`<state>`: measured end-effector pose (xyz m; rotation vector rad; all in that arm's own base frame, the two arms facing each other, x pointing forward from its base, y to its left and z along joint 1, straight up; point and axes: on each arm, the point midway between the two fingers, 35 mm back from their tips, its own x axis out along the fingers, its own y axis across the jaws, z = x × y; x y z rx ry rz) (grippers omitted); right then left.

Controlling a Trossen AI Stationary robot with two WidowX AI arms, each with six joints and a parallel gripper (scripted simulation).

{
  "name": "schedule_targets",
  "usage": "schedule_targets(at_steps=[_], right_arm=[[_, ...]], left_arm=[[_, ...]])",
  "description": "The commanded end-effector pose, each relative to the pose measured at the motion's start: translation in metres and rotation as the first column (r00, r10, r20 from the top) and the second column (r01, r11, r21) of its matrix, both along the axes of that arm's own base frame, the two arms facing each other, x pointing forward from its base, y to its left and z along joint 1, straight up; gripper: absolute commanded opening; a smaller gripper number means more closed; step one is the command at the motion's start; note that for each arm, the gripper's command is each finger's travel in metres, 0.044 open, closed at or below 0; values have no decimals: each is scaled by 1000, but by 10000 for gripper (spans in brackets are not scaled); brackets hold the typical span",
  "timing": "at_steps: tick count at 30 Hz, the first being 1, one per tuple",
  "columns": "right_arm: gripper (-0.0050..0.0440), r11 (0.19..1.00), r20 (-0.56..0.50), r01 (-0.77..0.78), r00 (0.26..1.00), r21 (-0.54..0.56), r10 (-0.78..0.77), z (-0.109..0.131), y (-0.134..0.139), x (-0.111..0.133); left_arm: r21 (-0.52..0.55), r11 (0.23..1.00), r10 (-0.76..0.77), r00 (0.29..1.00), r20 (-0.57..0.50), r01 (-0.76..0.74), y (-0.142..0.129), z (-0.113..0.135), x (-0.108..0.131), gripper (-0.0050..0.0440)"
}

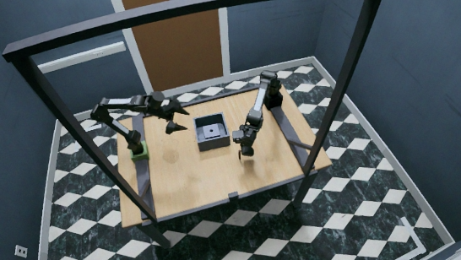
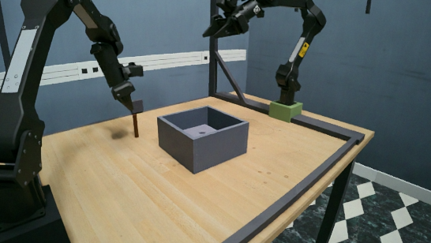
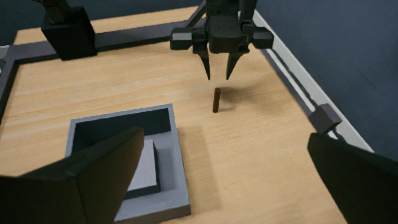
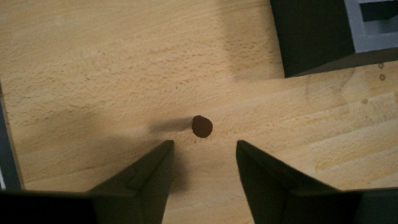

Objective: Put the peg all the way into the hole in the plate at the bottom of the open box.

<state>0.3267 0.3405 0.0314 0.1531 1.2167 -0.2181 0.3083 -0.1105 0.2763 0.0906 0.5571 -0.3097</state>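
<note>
The dark brown peg (image 1: pixel 239 154) stands upright on the wooden table, to one side of the grey open box (image 1: pixel 211 132). It also shows in the side view (image 2: pixel 135 125), the left wrist view (image 3: pixel 216 100) and, end-on, the right wrist view (image 4: pixel 202 126). My right gripper (image 2: pixel 127 100) points down just above the peg's top, its fingers a narrow gap apart and not touching the peg. The box (image 2: pixel 203 136) holds a plate with a small hole (image 2: pixel 202 132). My left gripper (image 1: pixel 179 119) hangs wide open and empty, high on the box's other side.
A dark frame rail (image 2: pixel 316 173) runs along the table edges, with tall posts (image 1: pixel 338 84) around the cell. The left arm stands on a green base (image 2: pixel 286 110). A small dark bracket (image 3: pixel 325 117) sits on the rail near the peg.
</note>
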Motion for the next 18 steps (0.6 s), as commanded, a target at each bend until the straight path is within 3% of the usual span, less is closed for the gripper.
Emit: schedule_targets(at_steps=[1,18], right_arm=[[170,1000,3,3,1000,0,-3,-8,-2,5],[170,1000,4,3,1000,7,-3,-41,-3,18]], left_arm=[[-10,1000,2,1000,22,-1,0,9,-1,440],[-10,1000,2,1000,22,-1,0,9,-1,440]])
